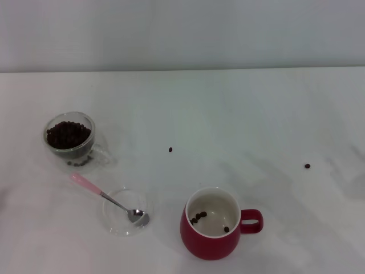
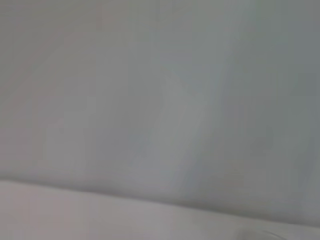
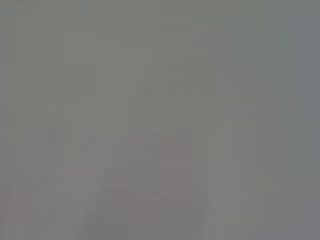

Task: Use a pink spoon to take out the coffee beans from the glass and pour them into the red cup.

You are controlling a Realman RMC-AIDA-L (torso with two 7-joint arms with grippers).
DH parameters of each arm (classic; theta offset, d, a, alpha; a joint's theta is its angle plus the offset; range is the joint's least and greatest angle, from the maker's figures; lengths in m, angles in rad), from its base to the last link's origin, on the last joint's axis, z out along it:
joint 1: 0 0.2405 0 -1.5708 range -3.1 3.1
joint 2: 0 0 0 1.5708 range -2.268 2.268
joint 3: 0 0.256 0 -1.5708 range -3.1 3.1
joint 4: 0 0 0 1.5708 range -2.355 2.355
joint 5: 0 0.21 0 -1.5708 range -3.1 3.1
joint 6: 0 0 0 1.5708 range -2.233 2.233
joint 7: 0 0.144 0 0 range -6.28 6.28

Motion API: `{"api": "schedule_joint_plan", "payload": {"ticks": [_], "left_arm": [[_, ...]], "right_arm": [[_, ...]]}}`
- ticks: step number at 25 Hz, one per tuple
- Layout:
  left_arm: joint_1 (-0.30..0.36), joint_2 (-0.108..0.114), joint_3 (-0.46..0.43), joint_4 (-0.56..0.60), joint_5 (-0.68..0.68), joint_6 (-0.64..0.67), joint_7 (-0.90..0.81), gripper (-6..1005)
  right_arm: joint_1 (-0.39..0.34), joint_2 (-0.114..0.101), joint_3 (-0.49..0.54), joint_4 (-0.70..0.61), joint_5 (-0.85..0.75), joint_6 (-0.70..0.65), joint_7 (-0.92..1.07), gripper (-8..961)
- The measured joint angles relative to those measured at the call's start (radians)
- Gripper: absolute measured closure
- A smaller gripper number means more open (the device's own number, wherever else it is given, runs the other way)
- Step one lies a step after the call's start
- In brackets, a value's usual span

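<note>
Looking for either gripper turns up nothing: neither arm appears in the head view, and both wrist views show only a blank grey surface, so how the jaws stand cannot be told. On the white table [image 1: 239,114], the glass [image 1: 70,141] stands upright at the robot's left, well filled with coffee beans [image 1: 68,135], its clear side handle pointing toward the near right. Just nearer than it lies the pink spoon [image 1: 108,198], its pale pink handle pointing back toward the glass and its metal bowl resting inside a shallow clear dish [image 1: 126,212]; something dark sits in the spoon's bowl, though it is too small to tell whether it is a bean. The spoon's handle reaches out over the dish's rim toward the glass without touching it. To the right of the dish, apart from it, stands the red cup [image 1: 211,242], upright near the front edge of the view, its loop handle turned to the robot's right. A few coffee beans lie on its cream-white bottom. One stray bean [image 1: 170,149] lies on the bare table between the glass and the cup, farther back than the cup, and a second stray bean [image 1: 307,166] lies well off to the right, far from everything else.
</note>
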Motion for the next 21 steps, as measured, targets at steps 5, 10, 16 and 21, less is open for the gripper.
{"api": "schedule_joint_plan", "payload": {"ticks": [5,10,16,21], "left_arm": [[0.009,-0.004,-0.202,-0.061,-0.033,0.010,0.221,122],[-0.002,-0.003,-0.302,-0.156,-0.154,0.017,0.453,122],[-0.028,-0.005,-0.306,-0.223,-0.307,0.050,0.611,122],[-0.069,0.002,-0.308,-0.258,-0.373,0.045,0.643,122]], "right_arm": [[0.000,0.000,0.063,0.000,0.002,0.001,0.000,303],[0.002,-0.002,0.103,0.001,0.007,0.021,0.028,302],[0.003,-0.011,0.122,-0.012,0.014,0.108,0.150,302],[-0.004,-0.010,0.127,-0.011,0.015,0.138,0.100,302]]}}
